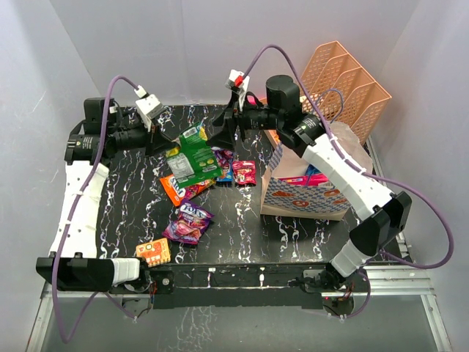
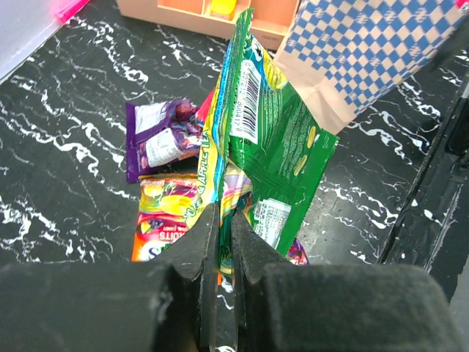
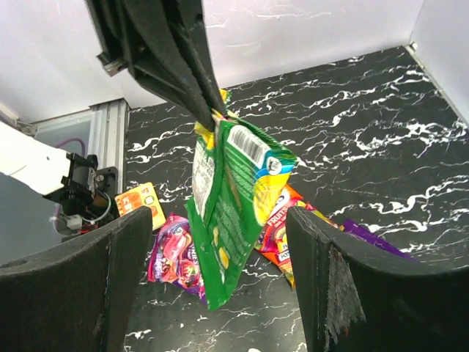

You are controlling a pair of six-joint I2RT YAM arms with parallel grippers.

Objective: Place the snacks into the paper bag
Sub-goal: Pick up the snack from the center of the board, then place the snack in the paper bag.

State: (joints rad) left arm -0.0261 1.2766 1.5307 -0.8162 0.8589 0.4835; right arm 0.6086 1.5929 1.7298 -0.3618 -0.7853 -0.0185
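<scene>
Left hand [image 2: 223, 213] clenched on green packet [image 2: 275, 147], dangling it above loose snacks [image 1: 189, 222] on the surface [image 1: 242, 235]. Right hand [image 3: 220, 227] spread wide, facing that packet, gripping nothing. Paper bag [image 1: 308, 198] upright, just right of this hand, packets [image 1: 297, 180] inside.

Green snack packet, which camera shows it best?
The right wrist view: nearly the whole green packet hangs clear. The left wrist view has it close, one end hidden; the top view shows it small.
</scene>
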